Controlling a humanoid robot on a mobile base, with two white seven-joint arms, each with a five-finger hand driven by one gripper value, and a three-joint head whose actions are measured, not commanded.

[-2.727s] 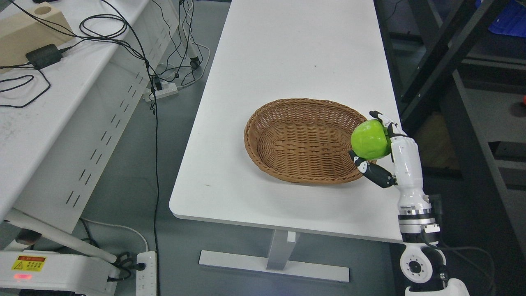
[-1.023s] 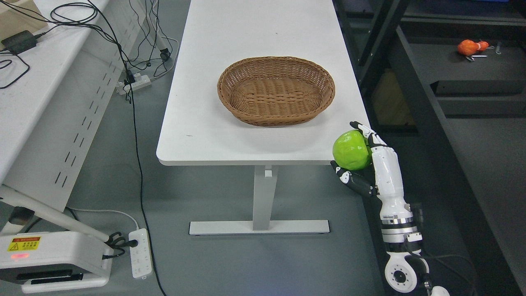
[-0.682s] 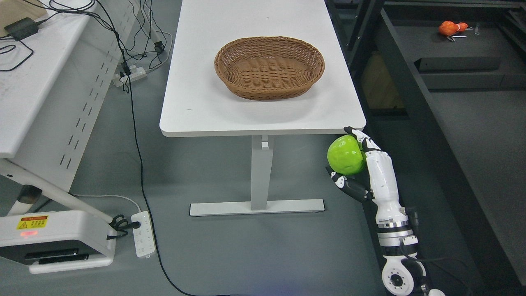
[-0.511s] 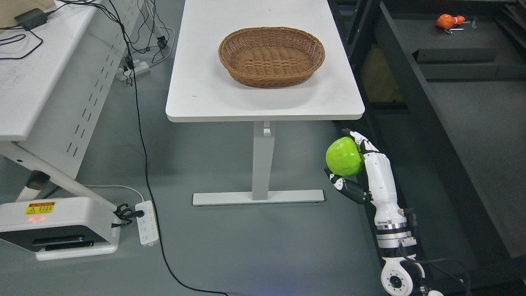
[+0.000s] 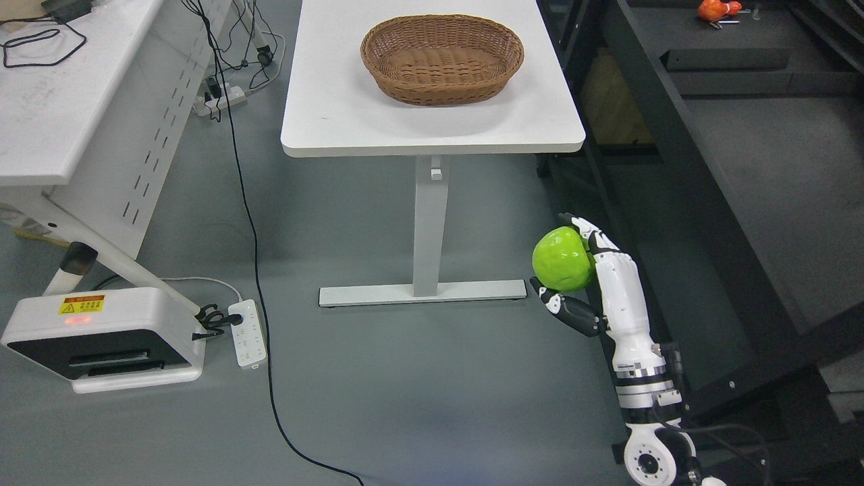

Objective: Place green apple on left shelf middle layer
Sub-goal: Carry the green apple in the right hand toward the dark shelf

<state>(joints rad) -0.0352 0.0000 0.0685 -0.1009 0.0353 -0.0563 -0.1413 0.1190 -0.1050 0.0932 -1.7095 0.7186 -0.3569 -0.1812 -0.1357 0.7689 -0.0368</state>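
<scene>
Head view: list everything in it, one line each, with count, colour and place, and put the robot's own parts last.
green apple: one, bright green, held over the floor at lower right, clear of the table.
basket: one, brown wicker, on the table, nothing in it.
table: one, white, top middle, on a single leg.
side bench: one, white, upper left, black cables lying on it.
power strips: two, white, on the floor at left, black cables plugged in.
floor unit: one, white and black with a yellow label, lower left.
shelving: dark frame along the right.
orange object: one, on the shelving, top right.
right hand: one, white and black, closed around the apple.
</scene>
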